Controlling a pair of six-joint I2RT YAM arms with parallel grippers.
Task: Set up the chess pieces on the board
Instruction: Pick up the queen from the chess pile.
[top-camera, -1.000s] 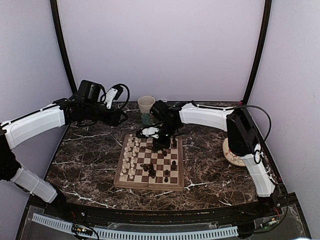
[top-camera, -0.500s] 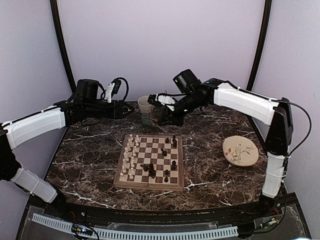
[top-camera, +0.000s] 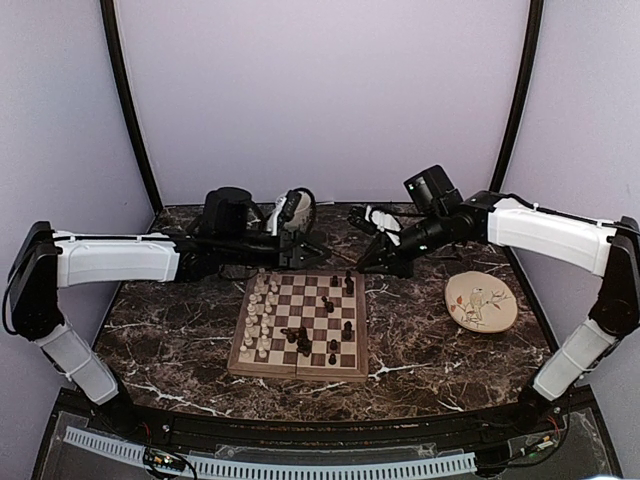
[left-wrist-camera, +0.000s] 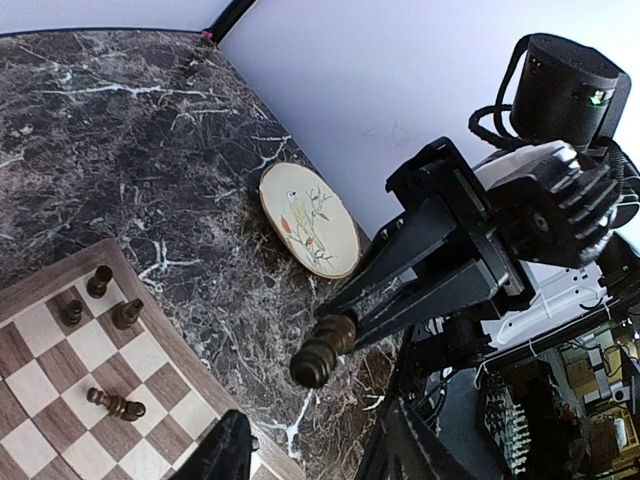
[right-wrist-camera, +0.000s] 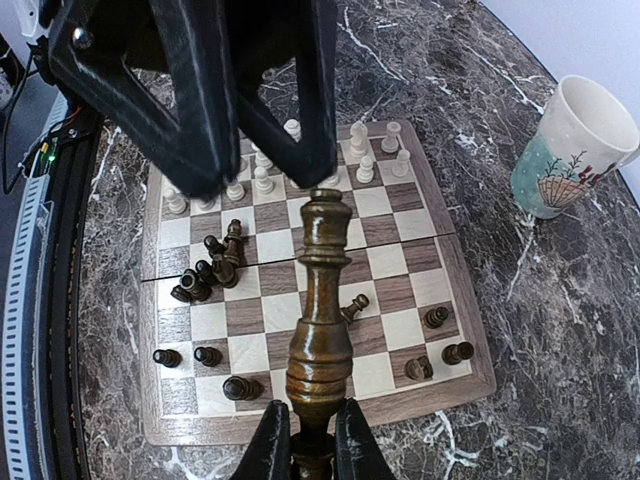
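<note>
Overhead: left tool (top-camera: 318, 254) and right tool (top-camera: 365, 263) tip to tip over the far edge of the board (top-camera: 300, 371), too small there for any detail of a grip. Right wrist view clearer: right tool pinching the base of a tall dark piece (right-wrist-camera: 318, 320), turned and knob-topped, high above the checkered squares. Left wrist view: same piece jutting from the right tool's fingers (left-wrist-camera: 420, 290), plate (left-wrist-camera: 305, 218) behind on the tabletop (top-camera: 430, 340). Left tool spread wide, empty, close by the piece's top; contact impossible to judge. Cream pieces (top-camera: 262, 310) in two rows along the board's left side; dark pieces (top-camera: 300, 340) scattered, some toppled. Cup (right-wrist-camera: 570, 145) near a far corner.
</note>
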